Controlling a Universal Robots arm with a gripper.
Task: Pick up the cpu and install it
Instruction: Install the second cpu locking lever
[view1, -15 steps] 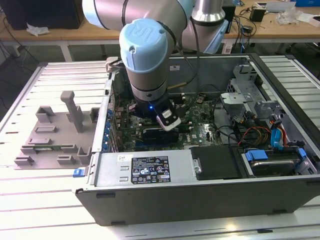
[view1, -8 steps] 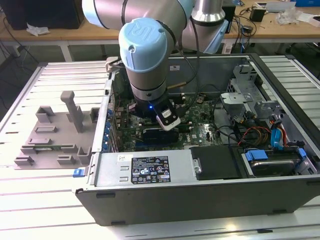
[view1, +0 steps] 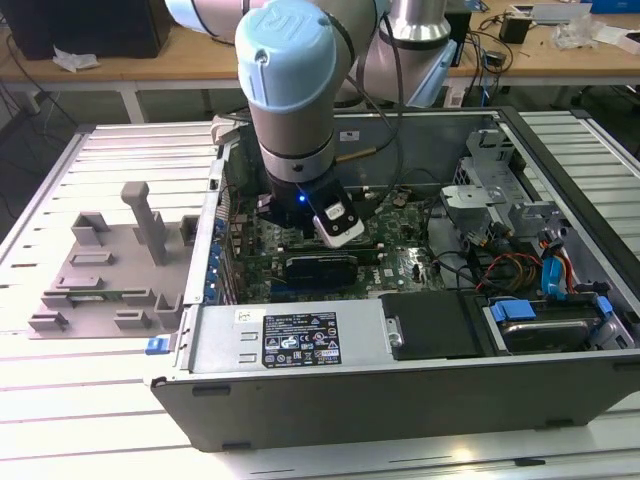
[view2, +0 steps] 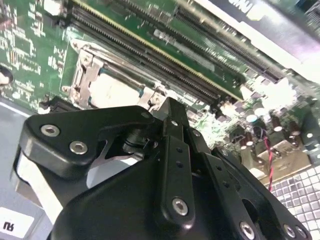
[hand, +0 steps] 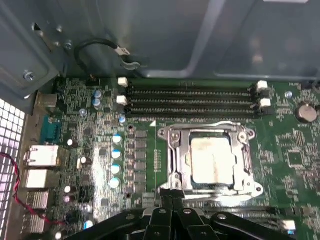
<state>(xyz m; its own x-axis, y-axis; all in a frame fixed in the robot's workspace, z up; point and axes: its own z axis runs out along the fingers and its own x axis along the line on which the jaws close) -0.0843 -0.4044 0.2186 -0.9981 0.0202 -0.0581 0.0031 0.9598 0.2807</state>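
A: Where's the arm sitting?

B: In the exterior view it reaches down into the open computer case, which lies on the slatted surface. Its wrist hangs over the green motherboard, roughly at the case's centre.

A: And the pincer?

B: In the second wrist view the pincer has its black fingers pressed together, tips meeting in a point, with nothing between them. In the first wrist view the same tips sit at the six o'clock edge of the socket frame, just above it.

A: So where's the cpu?

B: The cpu lies flat inside the socket, its pale silver top framed by the metal bracket all round. In the second wrist view the cpu shows just beyond the fingertips, at about nine o'clock from them.

A: Is the bracket over it?

B: The frame rings the chip on all four sides; whether it is latched I cannot tell.

A: What else is nearby?

B: Four dark memory slots run at twelve o'clock of the socket in the first wrist view. In the exterior view a grey plastic tray with upright blocks rests on the surface at nine o'clock of the case, well apart from the arm.
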